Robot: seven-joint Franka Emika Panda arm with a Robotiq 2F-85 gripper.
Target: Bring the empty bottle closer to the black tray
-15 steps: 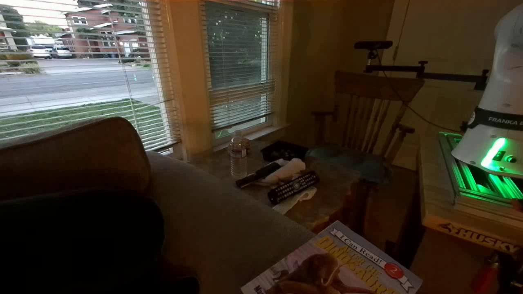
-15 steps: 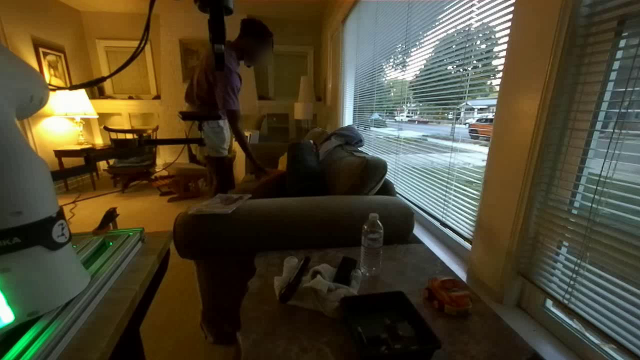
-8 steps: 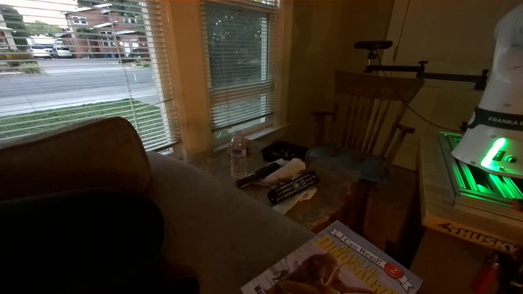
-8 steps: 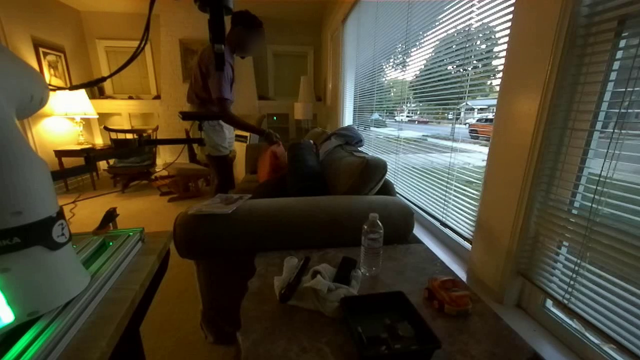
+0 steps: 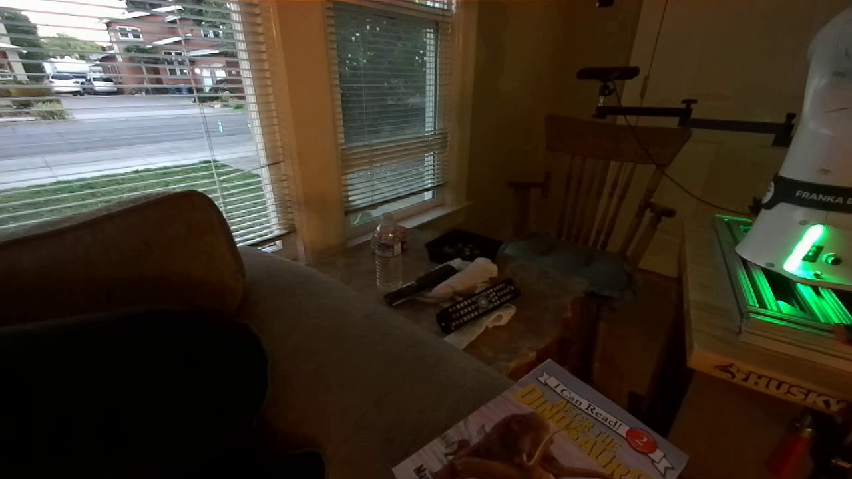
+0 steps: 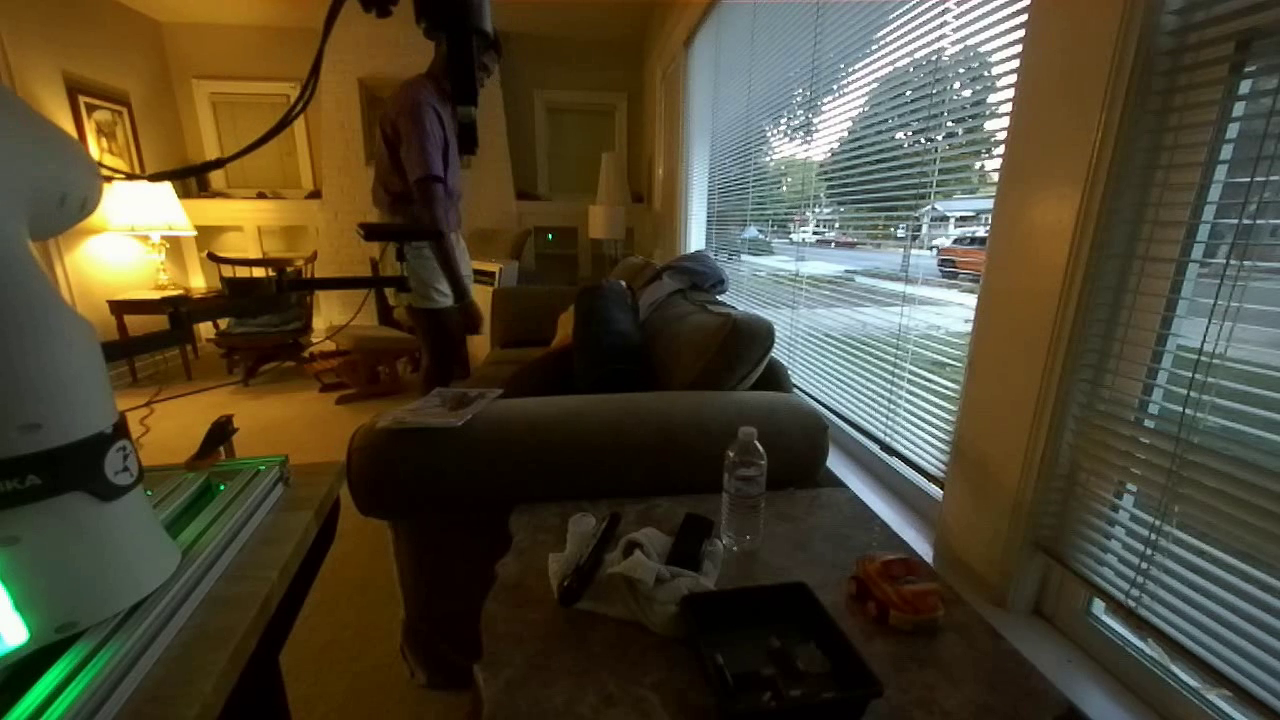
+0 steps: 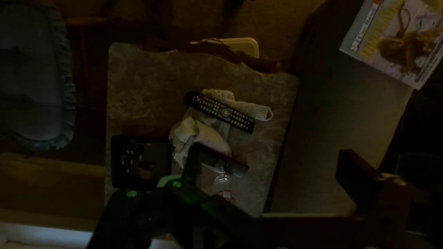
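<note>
"What's on the left?"

"The black tray point(image 7: 162, 152), flat on the table point(image 7: 138, 95). I think it keeps the little bits point(image 7: 146, 170) together."

"And then?"

"A white cloth point(image 7: 207, 136), and just beside it the empty bottle point(image 6: 743, 500). It stands up, so I guess it's easy to grab, but it's apart from the tray."

"And last?"

"My gripper point(image 7: 270, 151), up high. It's spread wide and holds nothing, maybe so the bottle can fit."
</note>
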